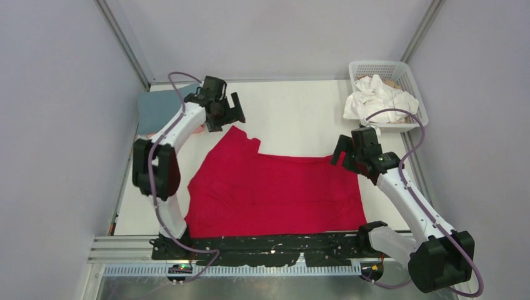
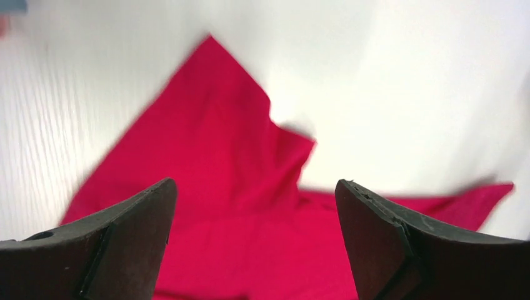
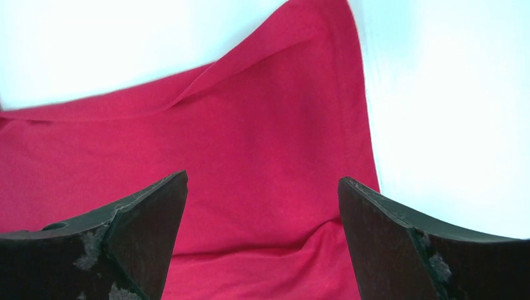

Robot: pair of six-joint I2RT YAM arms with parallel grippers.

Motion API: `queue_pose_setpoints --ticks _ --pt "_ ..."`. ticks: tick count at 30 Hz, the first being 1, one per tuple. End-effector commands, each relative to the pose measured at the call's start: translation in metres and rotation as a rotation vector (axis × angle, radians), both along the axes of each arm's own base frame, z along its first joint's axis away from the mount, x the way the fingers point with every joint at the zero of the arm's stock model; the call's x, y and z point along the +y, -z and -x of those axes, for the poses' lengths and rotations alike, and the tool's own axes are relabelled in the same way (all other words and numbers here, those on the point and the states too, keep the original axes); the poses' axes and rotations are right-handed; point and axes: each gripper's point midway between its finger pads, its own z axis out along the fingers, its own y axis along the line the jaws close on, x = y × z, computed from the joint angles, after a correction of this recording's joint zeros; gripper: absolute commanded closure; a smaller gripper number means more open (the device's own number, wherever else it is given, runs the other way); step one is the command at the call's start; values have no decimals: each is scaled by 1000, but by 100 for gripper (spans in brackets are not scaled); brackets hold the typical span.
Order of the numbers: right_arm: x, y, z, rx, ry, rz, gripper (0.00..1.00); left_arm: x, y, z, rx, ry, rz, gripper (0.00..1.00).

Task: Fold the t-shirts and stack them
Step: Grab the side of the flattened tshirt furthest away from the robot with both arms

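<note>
Room: plain grey walls point(image 1: 56, 125) on three sides, metal framing in the far corners. Table point(image 1: 300, 112): one, white, smooth with a faint grain, a black plate point(image 1: 269, 242) along its near edge. Arms: two, white shells with black joints and a looping purple cable each. One red t-shirt point(image 1: 275, 194), the largest cloth, lies spread flat on the near half of the table between the arms. It is soft matte cotton with shallow creases, a straight far edge and one pointed flap reaching up-left. One basket point(image 1: 414, 78), white plastic lattice and rectangular, stands at the far right corner. It holds a crumpled heap of white t-shirts point(image 1: 375, 100); how many cannot be told. One blue-grey t-shirt point(image 1: 156, 109), a neat folded rectangle, lies at the far left edge, with a sliver of pink cloth point(image 1: 199, 130) showing at its near side by the left arm. Left hand point(image 1: 226, 119) hangs over the tip of the red flap, dark fingers point(image 2: 125, 237) spread wide, nothing between them. Right hand point(image 1: 347, 149) is over the shirt's far right corner, its scuffed fingers point(image 3: 137, 231) likewise wide apart and holding nothing.
</note>
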Motion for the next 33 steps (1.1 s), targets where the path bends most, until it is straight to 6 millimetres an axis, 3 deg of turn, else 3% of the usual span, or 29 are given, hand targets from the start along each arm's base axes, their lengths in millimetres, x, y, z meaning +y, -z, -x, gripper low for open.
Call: queue_pose_setpoints --ticks 1,4,8,14,21,25,29,33 --pt "-10 -24 -24 -109 60 33 5 11 18 -70 -53 22 -34 0" --pt "-6 -19 -28 -91 55 16 5 21 32 -103 -33 -12 -66 0" --pt "-1 -13 -32 -62 42 6 5 7 64 -119 27 13 25 0" --pt "-3 -11 -35 -54 40 20 5 -1 91 -114 91 19 68 0" --pt "-3 -11 -35 -52 32 29 5 -25 112 -87 210 62 184 0" --pt "-4 -13 -34 -62 27 31 5 -29 113 -74 234 67 196 1" --pt "-6 -12 -31 -64 23 34 5 -39 112 -61 272 94 244 14" --pt "-7 -11 -28 -65 18 40 5 -39 117 -53 299 97 213 42"
